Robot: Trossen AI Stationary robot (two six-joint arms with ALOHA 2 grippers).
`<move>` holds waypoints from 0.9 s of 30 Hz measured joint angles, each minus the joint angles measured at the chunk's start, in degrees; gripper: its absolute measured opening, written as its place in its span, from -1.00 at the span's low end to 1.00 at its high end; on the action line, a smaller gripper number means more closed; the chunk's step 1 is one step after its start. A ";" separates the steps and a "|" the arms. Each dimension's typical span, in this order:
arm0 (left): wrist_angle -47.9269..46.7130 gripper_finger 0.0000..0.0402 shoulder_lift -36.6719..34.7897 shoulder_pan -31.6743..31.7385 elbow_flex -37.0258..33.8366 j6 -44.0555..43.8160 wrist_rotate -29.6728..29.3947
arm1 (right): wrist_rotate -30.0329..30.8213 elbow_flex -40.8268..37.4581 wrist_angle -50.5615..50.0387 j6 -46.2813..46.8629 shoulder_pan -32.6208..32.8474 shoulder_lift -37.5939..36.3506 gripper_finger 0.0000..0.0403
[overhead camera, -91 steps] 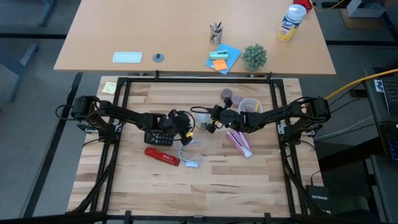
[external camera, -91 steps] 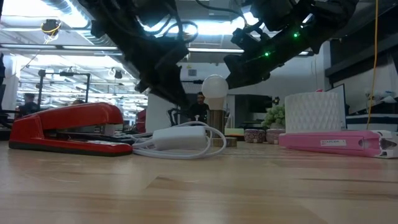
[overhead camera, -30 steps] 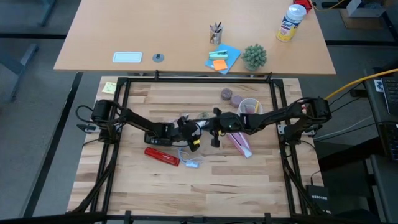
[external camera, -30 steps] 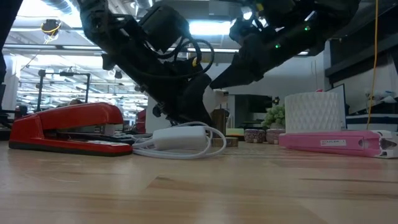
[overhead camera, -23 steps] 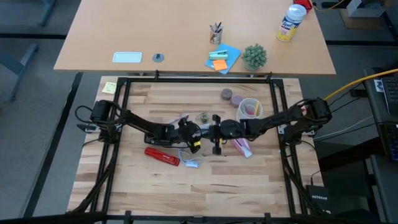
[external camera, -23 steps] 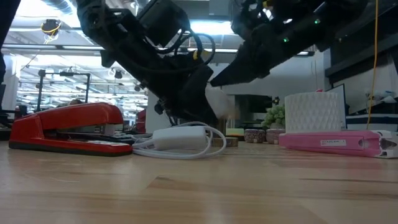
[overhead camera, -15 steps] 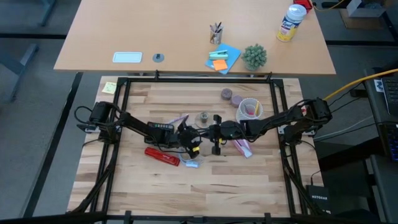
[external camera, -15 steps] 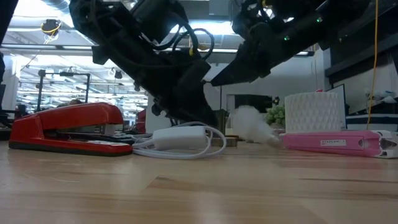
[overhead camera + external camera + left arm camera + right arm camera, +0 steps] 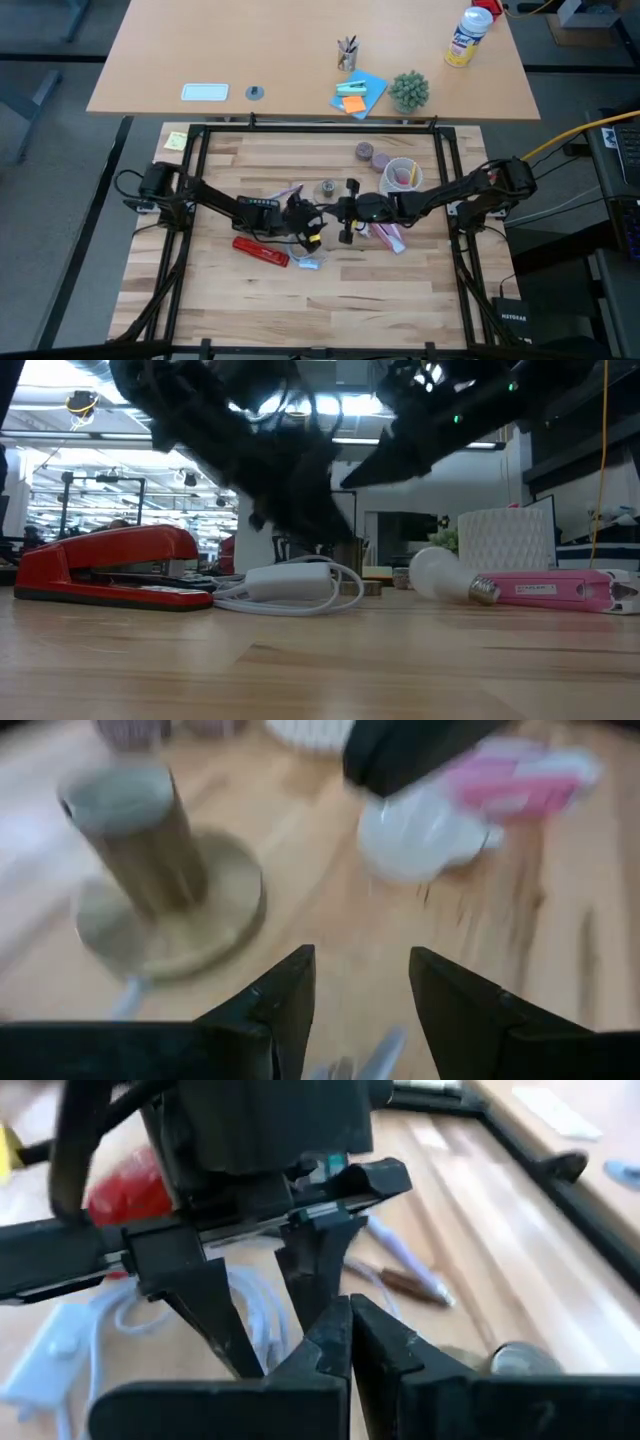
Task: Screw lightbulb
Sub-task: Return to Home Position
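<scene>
The lightbulb (image 9: 440,575) lies on its side beside the pink stapler (image 9: 545,588), right of the golden lamp (image 9: 140,850), left gripper (image 9: 360,960) spread open, right gripper (image 9: 348,1305) pressed together on nothing

blurred lightbulb (image 9: 420,840), blurred golden lamp (image 9: 135,840)

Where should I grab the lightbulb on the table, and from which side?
Grip the lightbulb by its round glass from above, fingers across its widest part. It lies on its side, screw end toward the pink object, leaving the thread free.
</scene>
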 joint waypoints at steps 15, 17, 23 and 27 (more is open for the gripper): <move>-8.37 -0.23 -31.85 -0.07 0.42 15.08 -4.45 | 0.33 0.00 -13.30 -7.20 0.00 -29.40 -0.96; -8.26 -0.23 -35.31 -0.07 0.42 14.48 -4.44 | 0.32 0.00 -15.19 -7.24 0.00 -32.53 -0.96; -8.20 -0.23 -42.64 -0.04 0.42 14.89 -4.36 | 0.13 0.00 -15.43 -7.25 0.00 -37.52 -0.96; -7.89 -0.23 -45.37 0.00 0.43 14.91 -4.33 | -0.13 0.00 -15.51 -7.56 0.00 -37.95 -0.96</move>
